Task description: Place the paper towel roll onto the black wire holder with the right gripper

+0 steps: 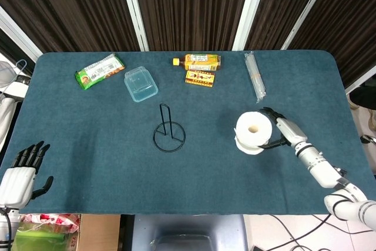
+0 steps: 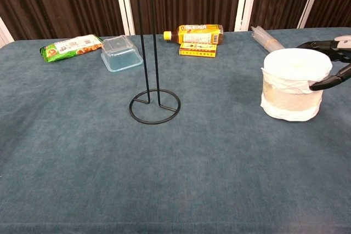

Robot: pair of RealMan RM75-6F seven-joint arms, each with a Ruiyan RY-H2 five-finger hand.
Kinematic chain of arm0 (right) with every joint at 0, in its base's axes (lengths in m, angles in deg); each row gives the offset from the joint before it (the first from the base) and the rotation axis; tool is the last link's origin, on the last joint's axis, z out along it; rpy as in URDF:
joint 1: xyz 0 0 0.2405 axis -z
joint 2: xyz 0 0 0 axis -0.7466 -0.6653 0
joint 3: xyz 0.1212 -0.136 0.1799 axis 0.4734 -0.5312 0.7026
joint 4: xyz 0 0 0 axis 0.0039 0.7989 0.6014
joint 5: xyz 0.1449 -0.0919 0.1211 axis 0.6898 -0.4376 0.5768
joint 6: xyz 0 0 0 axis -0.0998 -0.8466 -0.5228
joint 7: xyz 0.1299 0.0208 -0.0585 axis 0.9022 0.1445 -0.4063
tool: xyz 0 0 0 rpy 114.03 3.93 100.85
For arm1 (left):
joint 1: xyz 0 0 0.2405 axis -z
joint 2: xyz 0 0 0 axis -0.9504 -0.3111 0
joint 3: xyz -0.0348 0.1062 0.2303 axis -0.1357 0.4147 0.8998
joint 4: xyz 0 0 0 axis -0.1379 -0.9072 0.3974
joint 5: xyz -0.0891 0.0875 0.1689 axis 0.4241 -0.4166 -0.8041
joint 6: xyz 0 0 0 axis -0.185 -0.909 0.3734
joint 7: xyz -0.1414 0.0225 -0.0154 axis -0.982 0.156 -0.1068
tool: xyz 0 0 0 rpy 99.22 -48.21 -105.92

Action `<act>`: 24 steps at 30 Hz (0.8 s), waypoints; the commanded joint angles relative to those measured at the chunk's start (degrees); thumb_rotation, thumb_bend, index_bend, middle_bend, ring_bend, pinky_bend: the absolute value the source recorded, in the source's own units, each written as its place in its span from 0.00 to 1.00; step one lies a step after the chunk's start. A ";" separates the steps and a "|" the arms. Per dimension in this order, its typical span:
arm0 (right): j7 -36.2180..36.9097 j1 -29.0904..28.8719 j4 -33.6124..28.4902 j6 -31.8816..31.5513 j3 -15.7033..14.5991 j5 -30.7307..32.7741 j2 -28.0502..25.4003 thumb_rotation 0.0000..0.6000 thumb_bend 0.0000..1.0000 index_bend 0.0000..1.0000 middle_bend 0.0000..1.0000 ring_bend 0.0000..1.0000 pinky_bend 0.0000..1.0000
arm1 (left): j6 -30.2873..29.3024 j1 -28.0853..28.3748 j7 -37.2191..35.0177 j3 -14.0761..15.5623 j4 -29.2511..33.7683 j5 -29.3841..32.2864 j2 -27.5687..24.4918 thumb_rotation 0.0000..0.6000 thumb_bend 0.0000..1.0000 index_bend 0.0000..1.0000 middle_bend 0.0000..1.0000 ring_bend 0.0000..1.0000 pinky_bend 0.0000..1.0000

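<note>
Right hand (image 1: 281,131) fingers spread around paper towel roll (image 1: 254,130), black wire holder (image 1: 168,130) well apart, snack box (image 1: 200,78) beyond

1. Both views are evenly and brightly lit from above; the blue cloth of the bench (image 1: 88,145) shows no hot spots.
2. Shadows are soft and short: a faint dark patch lies under the paper towel roll (image 1: 254,129), and the black wire holder (image 1: 168,129) casts barely any.
3. The white roll nears overexposure on its top in the chest view, losing detail.
4. The dark curtains (image 1: 188,4) behind stay deep but keep their ribbed texture.
5. Focus is sharp throughout; the right hand (image 2: 332,64) shows slight softness at the chest view's edge.
</note>
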 commanded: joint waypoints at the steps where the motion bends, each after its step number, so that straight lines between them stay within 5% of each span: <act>1: 0.18 -0.44 0.07 0.44 -0.24 0.06 0.16 1.00 0.13 0.20 0.14 0.04 0.08 | -0.07 -0.04 -0.05 0.00 0.02 -0.01 -0.03 1.00 0.39 0.00 0.01 0.04 0.11; 5: 0.14 -0.63 -0.01 0.71 -0.36 0.14 0.11 1.00 0.16 0.44 0.31 0.21 0.27 | -0.10 -0.05 -0.10 0.01 0.03 -0.03 -0.05 1.00 0.39 0.00 0.01 0.04 0.11; 7: 0.53 -1.08 -0.56 1.63 -0.70 0.13 -0.13 1.00 0.22 0.64 0.47 0.40 0.43 | -0.15 -0.07 -0.22 0.01 0.04 -0.07 -0.12 1.00 0.39 0.00 0.00 0.04 0.11; 12: 0.46 -2.05 -1.87 2.61 -1.66 -0.60 -1.17 1.00 0.36 0.84 0.66 0.60 0.55 | -0.35 -0.10 -0.50 0.00 0.02 -0.23 -0.19 1.00 0.39 0.00 0.01 0.04 0.11; 24: -1.31 2.10 -5.33 -11.73 1.77 0.50 -1.99 1.00 0.46 0.96 0.77 0.71 0.60 | -0.74 -0.32 -0.84 0.22 0.19 -0.71 -0.43 1.00 0.39 0.00 0.01 0.04 0.11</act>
